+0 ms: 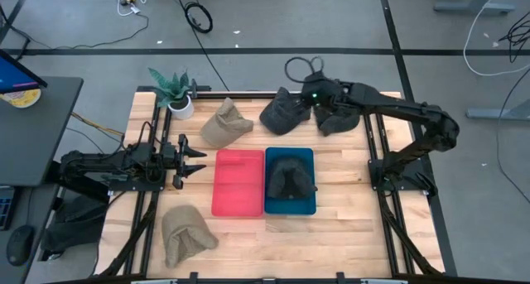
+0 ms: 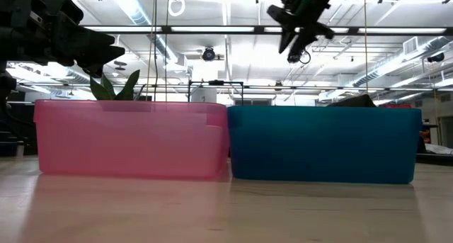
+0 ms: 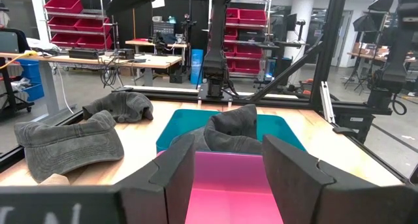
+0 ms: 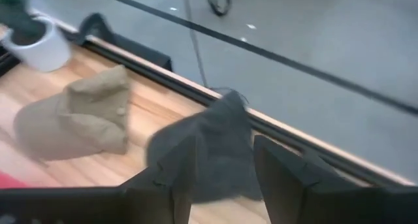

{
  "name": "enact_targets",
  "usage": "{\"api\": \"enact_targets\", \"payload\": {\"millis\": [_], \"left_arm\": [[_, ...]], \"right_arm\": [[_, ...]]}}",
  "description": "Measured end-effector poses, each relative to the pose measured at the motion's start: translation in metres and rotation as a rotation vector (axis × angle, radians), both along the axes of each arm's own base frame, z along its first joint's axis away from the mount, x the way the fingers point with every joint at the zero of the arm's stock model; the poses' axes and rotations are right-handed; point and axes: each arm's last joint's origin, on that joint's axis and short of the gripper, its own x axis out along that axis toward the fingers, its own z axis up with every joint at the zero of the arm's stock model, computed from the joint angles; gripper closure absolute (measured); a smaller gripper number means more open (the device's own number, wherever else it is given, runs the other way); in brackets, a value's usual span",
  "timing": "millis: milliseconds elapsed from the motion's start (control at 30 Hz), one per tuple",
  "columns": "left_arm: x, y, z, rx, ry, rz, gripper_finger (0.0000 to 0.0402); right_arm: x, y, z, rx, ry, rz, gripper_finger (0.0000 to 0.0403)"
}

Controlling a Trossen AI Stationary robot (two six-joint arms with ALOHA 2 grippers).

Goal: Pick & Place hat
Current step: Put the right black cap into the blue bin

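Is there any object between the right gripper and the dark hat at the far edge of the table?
Nothing visible does. The right gripper hovers above the dark hat near the far edge, jaws open, and the right wrist view shows that hat directly ahead with the tan hat beside it.

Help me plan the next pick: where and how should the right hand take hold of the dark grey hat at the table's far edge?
Grip the dark grey hat at its raised, crumpled crown, coming straight down. It lies slumped on the table, so its bunched folds suit the right hand hovering above it, fingers open.
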Motion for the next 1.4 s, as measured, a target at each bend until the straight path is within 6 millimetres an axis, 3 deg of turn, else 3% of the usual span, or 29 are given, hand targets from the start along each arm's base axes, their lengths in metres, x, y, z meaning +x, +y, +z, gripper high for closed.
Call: {"api": "enact_targets", "payload": {"millis": [300,633,900,1200,1400], "left_arm": [[0.000,0.000,0.000,0.000,0.000,0.000,0.0218],[0.000,0.000,0.000,0.000,0.000,0.000,0.0218],[0.000,0.000,0.000,0.000,0.000,-0.001,0.0218],[0.000,0.000,0.000,0.000,0.000,-0.001,0.0218],[0.000,0.000,0.000,0.000,0.000,0.000,0.0218]], "right_arm": [[-0.053,-0.010,0.002,0.185,0.074,-0.273,0.0248],[-0.066,-0.023,-0.009,0.226,0.147,-0.340,0.0248],[-0.081,-0.052,-0.034,0.265,0.179,-0.412,0.0248],[-0.101,-0.088,-0.077,0.353,0.112,-0.388,0.0248],[-0.120,-0.098,-0.102,0.477,0.074,-0.408,0.0248]]}}
